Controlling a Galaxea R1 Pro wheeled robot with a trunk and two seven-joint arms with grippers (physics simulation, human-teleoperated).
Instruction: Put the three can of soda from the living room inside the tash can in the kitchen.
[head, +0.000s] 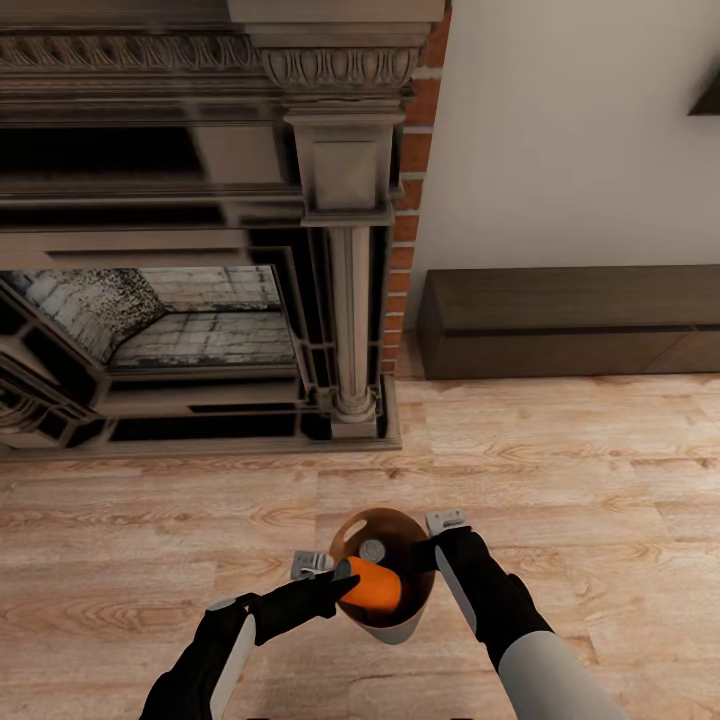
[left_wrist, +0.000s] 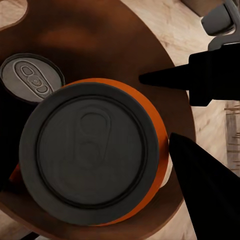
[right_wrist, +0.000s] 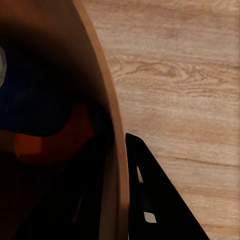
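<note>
Head view, living room: the robot's left tool (head: 335, 582) holds an orange soda can (head: 372, 585) tilted over the mouth of the trash can (head: 400, 628), its fingers clamped on the can's sides. Just beyond that tool, a second can (head: 373, 549) stands upright inside the bin, silvery top up. Opposite, the right tool (head: 436, 552) grips the bin's rim, one finger outside the wall and one apparently inside, holding it above the wood floor (head: 600, 480).

In the left wrist view the orange can's dark end (left_wrist: 92, 150) with its pull tab faces the camera, the standing can's top (left_wrist: 31, 77) beside it against the glossy brown interior (left_wrist: 100, 35). A dark blue shape in the right wrist view may be the third can; that cannot be confirmed.

The cans look light, rigid and smooth, likely slippery; best taken across the cylinder's middle. The tapered bin, pale grey outside, seems light and stiff, and could tip if held only by its rim.

Farther off stand the fireplace (head: 200, 300) and a low dark cabinet (head: 570, 320).
</note>
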